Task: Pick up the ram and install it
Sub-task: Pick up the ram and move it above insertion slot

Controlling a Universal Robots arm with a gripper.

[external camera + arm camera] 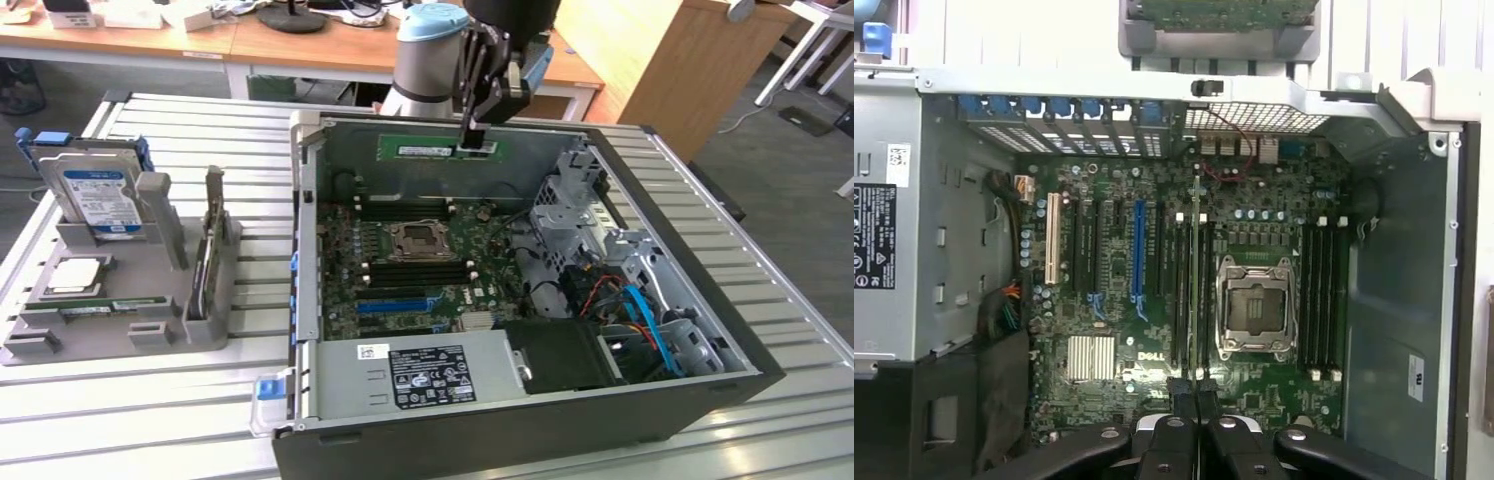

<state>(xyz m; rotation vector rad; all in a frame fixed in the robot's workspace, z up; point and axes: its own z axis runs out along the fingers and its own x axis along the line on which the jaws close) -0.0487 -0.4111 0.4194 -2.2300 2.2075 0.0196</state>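
We see the tool (473,142) clamped shut on the ram (420,148), holding the green stick edge-down above the open computer case (694,330). It is lined up along the motherboard's memory slots (1181,290), probably so it can seat straight.

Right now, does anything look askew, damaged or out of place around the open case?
Nothing damaged or spilled. One thing to note: the shut gripper holds the ram near one end, not its middle, so most of the stick juts sideways. It looks level above the motherboard, parallel to the slots.
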